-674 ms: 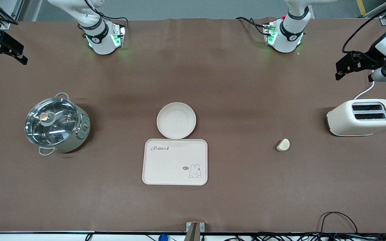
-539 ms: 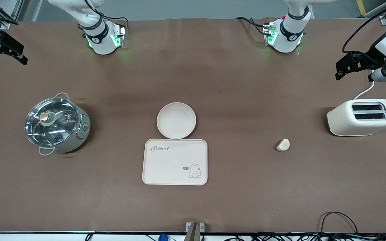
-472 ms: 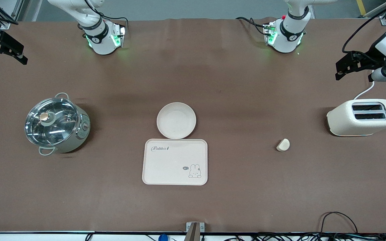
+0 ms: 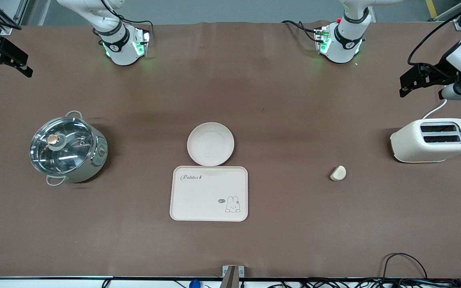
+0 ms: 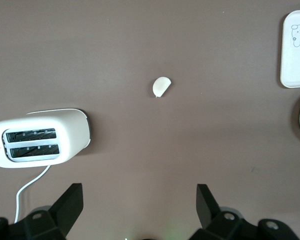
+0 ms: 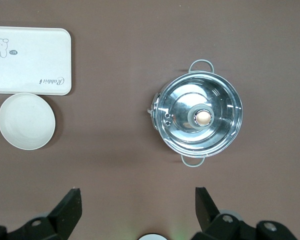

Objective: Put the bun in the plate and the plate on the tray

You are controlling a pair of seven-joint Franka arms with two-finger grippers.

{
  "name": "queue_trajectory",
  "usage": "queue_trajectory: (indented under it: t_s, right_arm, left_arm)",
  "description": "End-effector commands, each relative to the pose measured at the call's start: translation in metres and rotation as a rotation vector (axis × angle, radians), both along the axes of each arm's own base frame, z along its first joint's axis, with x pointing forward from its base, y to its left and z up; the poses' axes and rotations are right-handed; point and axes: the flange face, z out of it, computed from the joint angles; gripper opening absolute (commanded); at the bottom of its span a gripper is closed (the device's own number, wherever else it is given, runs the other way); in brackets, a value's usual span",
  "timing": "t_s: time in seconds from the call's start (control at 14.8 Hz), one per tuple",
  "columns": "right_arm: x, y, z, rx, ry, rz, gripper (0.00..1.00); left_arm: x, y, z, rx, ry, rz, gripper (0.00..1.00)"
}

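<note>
The bun [image 4: 338,173] lies on the brown table, toward the left arm's end, beside the toaster; it also shows in the left wrist view [image 5: 161,86]. The empty round plate [image 4: 210,144] sits mid-table, touching the edge of the Rabbit tray [image 4: 198,198], which lies nearer the front camera. My left gripper [image 4: 404,85] [image 5: 140,205] is open and empty, high over the table's end above the toaster. My right gripper [image 4: 24,64] is open and empty, high over the table's other end [image 6: 138,207]. The right wrist view shows the plate [image 6: 26,121] and tray [image 6: 30,60].
A cream toaster [image 4: 432,140] with a white cord stands at the left arm's end. A steel pot with a glass lid [image 4: 67,149] stands at the right arm's end. Cables run along the table's front edge.
The left gripper has shifted slightly above the toaster. The bun, plate and tray have not moved, and the right arm waits.
</note>
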Motion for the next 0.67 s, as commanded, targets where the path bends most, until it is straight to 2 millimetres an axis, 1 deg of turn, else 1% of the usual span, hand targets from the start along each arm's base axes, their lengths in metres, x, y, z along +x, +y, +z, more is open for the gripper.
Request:
queue_trajectory:
  t_s: [0.0, 0.13, 0.2, 0.27, 0.34, 0.4, 0.47, 0.54, 0.61]
  right_arm:
    - [-0.010, 0.000, -0.001, 0.009, 0.007, -0.011, 1.00]
    - [-0.009, -0.001, -0.004, 0.009, 0.010, -0.012, 1.00]
    - [-0.010, -0.001, -0.003, 0.009, 0.012, -0.012, 1.00]
    - [-0.009, -0.003, -0.002, 0.010, 0.006, -0.014, 1.00]
    - [-0.008, -0.011, -0.002, 0.011, 0.001, -0.028, 1.00]
    - [-0.009, -0.010, -0.002, 0.011, 0.003, -0.026, 1.00]
    - [-0.009, -0.010, -0.002, 0.011, 0.006, -0.026, 1.00]
    - [-0.009, -0.010, -0.003, 0.011, 0.007, -0.026, 1.00]
    - [-0.010, -0.010, -0.003, 0.010, 0.007, -0.026, 1.00]
  left_arm:
    - [0.007, -0.003, -0.001, -0.003, 0.005, 0.007, 1.00]
    - [0.019, -0.005, -0.019, -0.005, 0.028, 0.009, 1.00]
    - [0.026, -0.005, -0.025, -0.008, 0.021, 0.009, 1.00]
    - [0.035, -0.005, -0.037, -0.009, 0.016, 0.010, 1.00]
    - [0.043, -0.006, -0.048, -0.013, 0.021, 0.009, 1.00]
    - [0.049, -0.008, -0.058, -0.014, 0.023, 0.018, 1.00]
    - [0.056, -0.012, -0.071, -0.017, 0.028, 0.035, 1.00]
    - [0.063, -0.021, -0.084, -0.017, 0.037, 0.047, 1.00]
    - [0.068, -0.034, -0.099, -0.016, 0.045, 0.057, 1.00]
